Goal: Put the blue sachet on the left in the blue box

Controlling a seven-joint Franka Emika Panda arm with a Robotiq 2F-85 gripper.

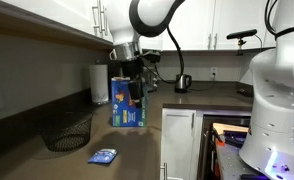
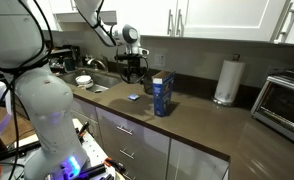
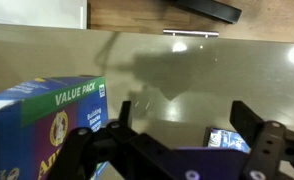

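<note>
box (image 3: 47, 125): blue, green band | sachet (image 1: 103, 155): bright blue, pale marks | basket (image 1: 65, 130): black | tabletop (image 1: 137, 150): dark brown

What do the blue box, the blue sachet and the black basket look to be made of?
Blue box: printed cardboard, judging by its straight folded edges and printed faces. Blue sachet: probably thin plastic or foil film; it lies flat, though it is too small to be sure. Black basket: dark wire mesh, likely metal, since the counter shows through it.

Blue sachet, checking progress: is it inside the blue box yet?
No, the blue sachet lies on the countertop, apart from the blue box.
</note>
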